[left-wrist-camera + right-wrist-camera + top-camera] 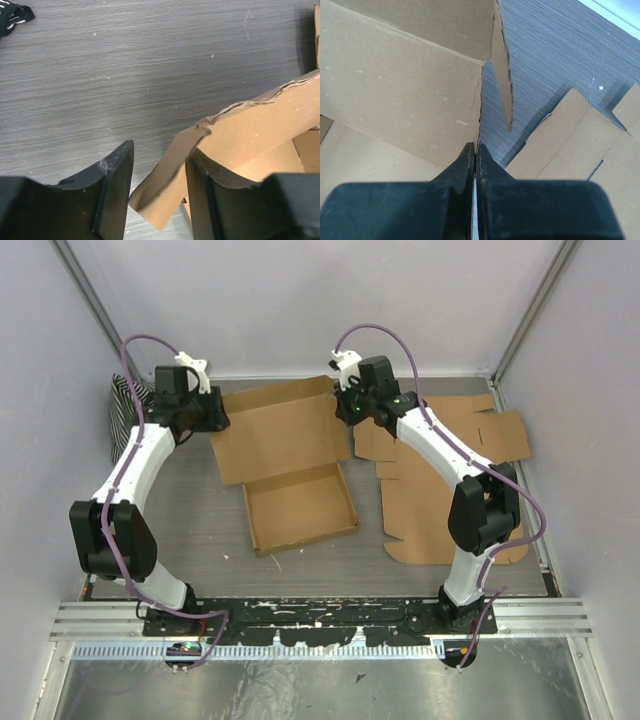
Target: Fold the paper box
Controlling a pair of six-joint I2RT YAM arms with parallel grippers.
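The brown paper box (300, 505) lies mid-table as a shallow open tray with its wide lid panel (275, 430) spread behind it. My left gripper (213, 416) is at the lid's left edge. In the left wrist view its jaws are open (159, 187), with a bent corner flap (162, 192) between them, resting against the right finger (205, 195). My right gripper (345, 406) is at the lid's right edge. In the right wrist view it is shut (475, 148) on the thin edge of the box panel (395, 90), and a narrow side flap (502, 75) sticks up ahead.
Flat unfolded cardboard sheets (450, 480) lie on the right side of the table, beneath the right arm, and show in the right wrist view (570, 140). A black-and-white striped cloth (125, 405) sits at the far left corner. Enclosure walls stand on three sides.
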